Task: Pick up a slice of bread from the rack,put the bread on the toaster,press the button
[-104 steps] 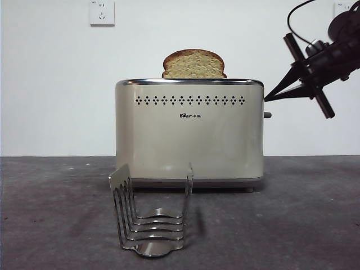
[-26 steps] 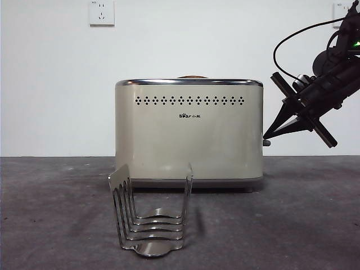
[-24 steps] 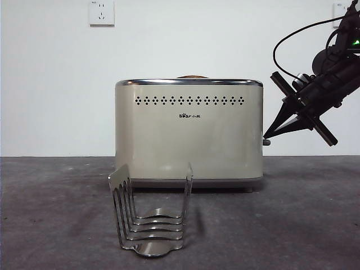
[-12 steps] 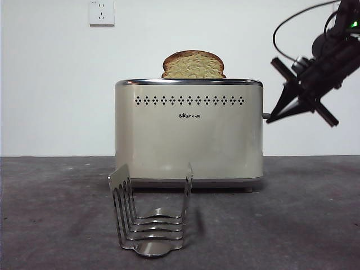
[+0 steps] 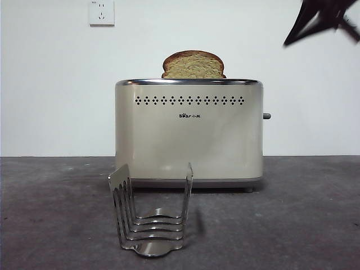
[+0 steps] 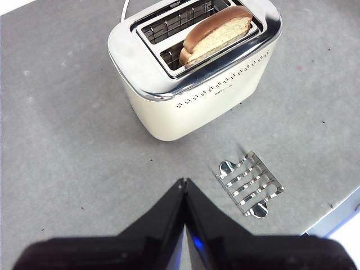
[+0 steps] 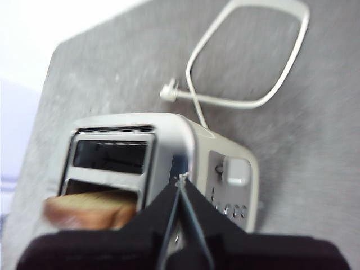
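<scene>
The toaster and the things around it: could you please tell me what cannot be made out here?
- Lower part of the slice of bread: hidden inside the toaster slot, all views.
- Right gripper: front view, mostly cut off by the top edge.
- Small buttons on the toaster's end: right wrist view, blurred.
- Logo: front view, too small to read.

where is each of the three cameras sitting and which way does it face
Front view: low, at table height, looking level at the toaster, rack in front; a black gripper tip at the top corner.
Left wrist view: high above, looking down on toaster, slice of bread and rack; the left gripper, jaws together.
Right wrist view: above the toaster's narrow end, looking down at the button; the right gripper, jaws together.
Shared: all three show toaster and bread.
</scene>
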Controlling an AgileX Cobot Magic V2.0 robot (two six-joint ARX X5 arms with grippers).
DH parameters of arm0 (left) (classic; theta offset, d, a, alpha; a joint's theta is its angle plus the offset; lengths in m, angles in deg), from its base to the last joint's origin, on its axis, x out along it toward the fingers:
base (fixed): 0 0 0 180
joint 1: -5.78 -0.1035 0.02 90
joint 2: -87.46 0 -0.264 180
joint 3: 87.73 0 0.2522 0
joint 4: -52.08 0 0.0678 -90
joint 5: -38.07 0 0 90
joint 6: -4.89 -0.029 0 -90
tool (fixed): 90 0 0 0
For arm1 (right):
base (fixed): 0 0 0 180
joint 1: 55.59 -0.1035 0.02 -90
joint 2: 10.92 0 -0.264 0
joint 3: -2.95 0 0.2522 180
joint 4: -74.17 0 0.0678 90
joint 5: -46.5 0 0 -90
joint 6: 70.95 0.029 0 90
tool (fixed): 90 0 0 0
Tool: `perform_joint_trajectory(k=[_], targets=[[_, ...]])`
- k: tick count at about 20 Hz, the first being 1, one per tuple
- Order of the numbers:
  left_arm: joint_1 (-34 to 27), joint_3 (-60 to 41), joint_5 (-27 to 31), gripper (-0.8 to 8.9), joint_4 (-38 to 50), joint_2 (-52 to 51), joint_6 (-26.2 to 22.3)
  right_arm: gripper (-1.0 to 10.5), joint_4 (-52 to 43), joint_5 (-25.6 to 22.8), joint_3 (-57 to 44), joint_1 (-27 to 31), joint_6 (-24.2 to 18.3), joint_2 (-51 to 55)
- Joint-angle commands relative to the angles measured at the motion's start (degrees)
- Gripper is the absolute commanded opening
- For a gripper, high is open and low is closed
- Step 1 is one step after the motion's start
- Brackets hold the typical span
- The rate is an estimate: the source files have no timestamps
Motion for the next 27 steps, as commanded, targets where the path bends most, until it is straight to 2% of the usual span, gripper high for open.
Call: perform_joint_trajectory(k=[1, 4, 6, 10, 14, 23, 27], targets=[[0.0, -0.4, 0.2, -0.05, 0.0, 0.0, -0.7, -0.1, 2.5, -4.4, 0.3, 0.0, -2.1, 5.6], [0.0, -0.4, 0.2, -0.04, 0.0, 0.0, -0.7, 0.0, 7.1, -11.0, 0.3, 0.0, -3.9, 13.2], [0.0, -0.4, 0.2, -0.04, 0.1, 0.0, -0.7, 0.0, 10.6, -13.6, 0.3, 0.0, -4.1, 17.0], [0.0, -0.4, 0.2, -0.04, 0.0, 0.0, -0.7, 0.0, 19.5, -16.1, 0.4, 0.0, -4.5, 21.3], [0.0, -0.4, 0.2, -0.04, 0.1, 0.0, -0.7, 0.0, 26.5, -18.3, 0.4, 0.0, -4.5, 21.2], [0.0, -0.4, 0.2, -0.04, 0.1, 0.2, -0.7, 0.0, 26.9, -30.0, 0.4, 0.0, -4.5, 19.1], [-2.0, -0.3, 1.5, -0.03, 0.1, -1.0, -3.3, 0.0, 26.9, -33.8, 0.4, 0.0, -4.4, 19.1]])
